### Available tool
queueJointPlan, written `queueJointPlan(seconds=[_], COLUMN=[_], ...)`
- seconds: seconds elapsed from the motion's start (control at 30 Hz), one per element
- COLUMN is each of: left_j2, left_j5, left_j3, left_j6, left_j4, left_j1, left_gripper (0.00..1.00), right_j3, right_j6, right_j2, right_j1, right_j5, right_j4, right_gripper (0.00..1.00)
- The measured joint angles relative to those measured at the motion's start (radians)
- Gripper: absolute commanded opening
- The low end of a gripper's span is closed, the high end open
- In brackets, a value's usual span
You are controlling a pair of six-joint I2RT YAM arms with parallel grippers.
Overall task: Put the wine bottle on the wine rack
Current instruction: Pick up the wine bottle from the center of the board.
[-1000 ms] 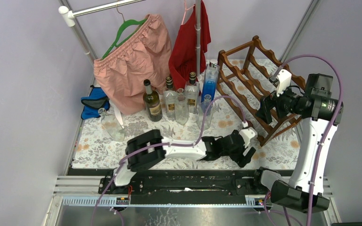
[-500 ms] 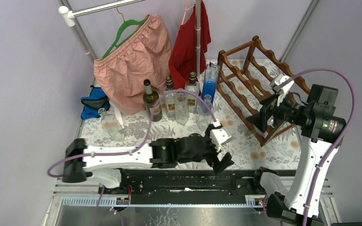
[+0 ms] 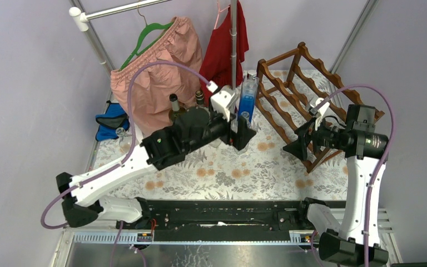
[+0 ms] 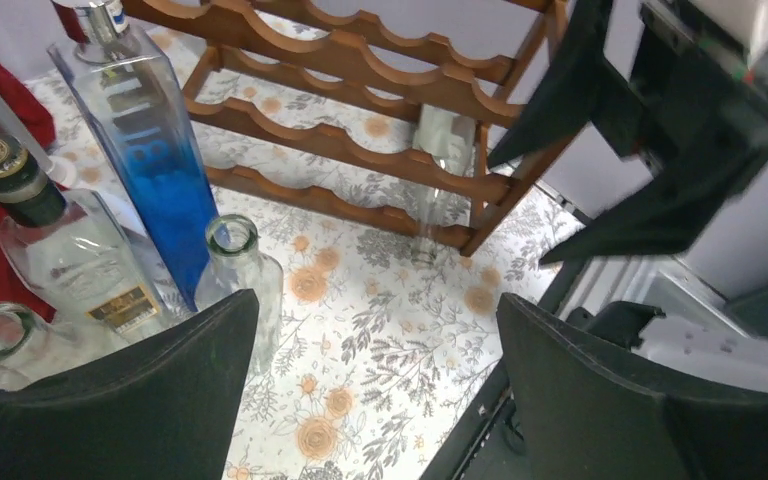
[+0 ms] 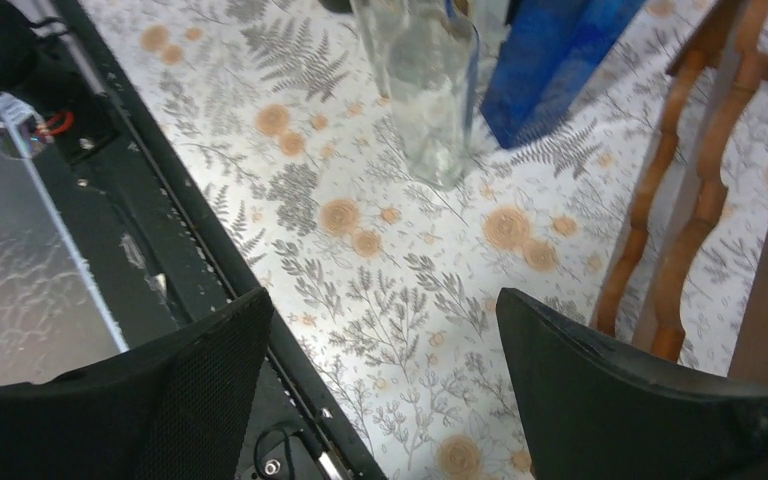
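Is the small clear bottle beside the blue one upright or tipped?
Upright: the clear bottle stands on its base, open mouth facing up.

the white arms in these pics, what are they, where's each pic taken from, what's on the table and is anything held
Those are two robot arms bolted at the table's near edge, each ending in a two-finger gripper. The wide picture comes from a fixed camera above and behind them. The two close-ups come from wrist cameras; the black shapes at the bottom are each gripper's own fingers. On the floral cloth stand a wooden wine rack, a blue-and-clear square bottle, a dark wine bottle and clear glass bottles; pink shorts and a red garment hang behind. The left gripper is by the bottles, the right gripper by the rack. Both are open and hold nothing.
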Motion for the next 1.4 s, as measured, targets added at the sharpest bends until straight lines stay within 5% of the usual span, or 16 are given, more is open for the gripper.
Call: queueJointPlan(seconds=[0.3, 0.53, 0.77, 1.0, 1.2, 1.4], left_j2=[0.366, 0.541, 0.423, 0.174, 0.161, 0.153], left_j5=[-0.189, -0.269, -0.062, 0.131, 0.023, -0.064], left_j3=[0.478, 0.583, 0.470, 0.383, 0.562, 0.585], left_j6=[-0.017, 0.002, -0.051, -0.397, -0.603, -0.656], left_j4=[-0.291, -0.489, -0.416, -0.193, -0.201, -0.245], left_j1=[0.036, 0.056, 0.151, 0.179, 0.024, -0.085], left_gripper=[0.88, 0.86, 0.93, 0.99, 0.99, 0.99], right_j3=[-0.130, -0.185, -0.228, -0.228, -0.222, -0.211], right_j6=[0.112, 0.166, 0.187, 0.200, 0.250, 0.292], right_j2=[-0.094, -0.109, -0.107, -0.111, -0.119, -0.104], right_j1=[0.003, 0.003, 0.003, 0.003, 0.003, 0.003], right_j5=[0.052, 0.051, 0.019, -0.002, -0.026, -0.022], right_j4=[0.162, 0.256, 0.299, 0.301, 0.335, 0.373], right_gripper=[0.91, 0.93, 0.95, 0.96, 0.97, 0.98])
